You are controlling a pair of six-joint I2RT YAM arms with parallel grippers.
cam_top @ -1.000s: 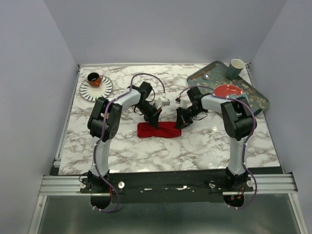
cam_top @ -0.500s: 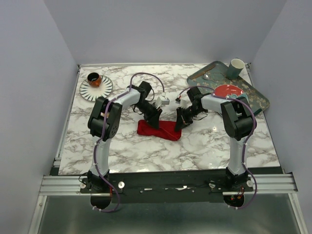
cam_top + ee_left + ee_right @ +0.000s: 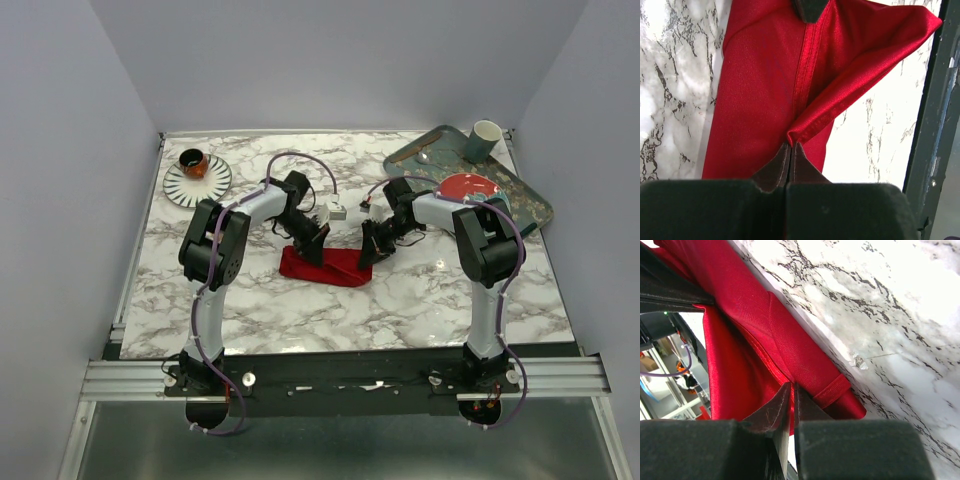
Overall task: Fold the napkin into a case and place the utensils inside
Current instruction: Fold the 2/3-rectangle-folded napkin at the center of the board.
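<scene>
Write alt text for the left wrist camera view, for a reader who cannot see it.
The left gripper is shut on a hemmed edge of the red napkin, pinching it up into a raised fold. The rest of the cloth lies as a long folded strip on the marble table.

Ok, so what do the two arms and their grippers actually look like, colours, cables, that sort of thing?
Both the left arm and right arm have pale grey-white links joined by chunky black joint housings. A thin purple cable loops along each. The left gripper and right gripper are black, with blocky matte bodies and dark fingers tapering to thin points. No markings show.
</scene>
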